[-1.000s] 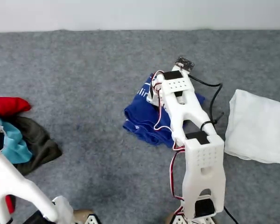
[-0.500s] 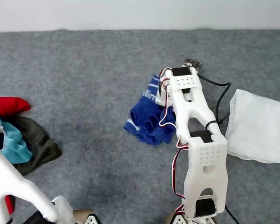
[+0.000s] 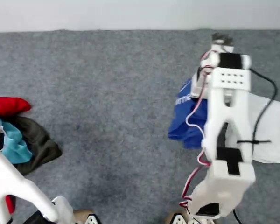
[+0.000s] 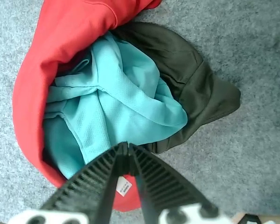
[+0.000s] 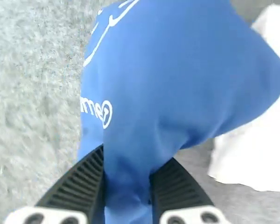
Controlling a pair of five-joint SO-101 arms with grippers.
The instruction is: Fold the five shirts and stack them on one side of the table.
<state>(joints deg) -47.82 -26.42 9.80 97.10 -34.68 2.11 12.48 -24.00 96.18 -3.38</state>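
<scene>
The blue shirt (image 5: 186, 84) is soft matt cloth. The table (image 3: 107, 93) covering looks rough and felt-like. The arm (image 3: 231, 77) is smooth white plastic.

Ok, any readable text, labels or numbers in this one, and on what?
On the blue fabric shirt, white lettering: only a creased fragment shows, no whole word readable.
On the red fabric shirt, small white sewn-in label: print too small to read.
Nothing else legible.
</scene>
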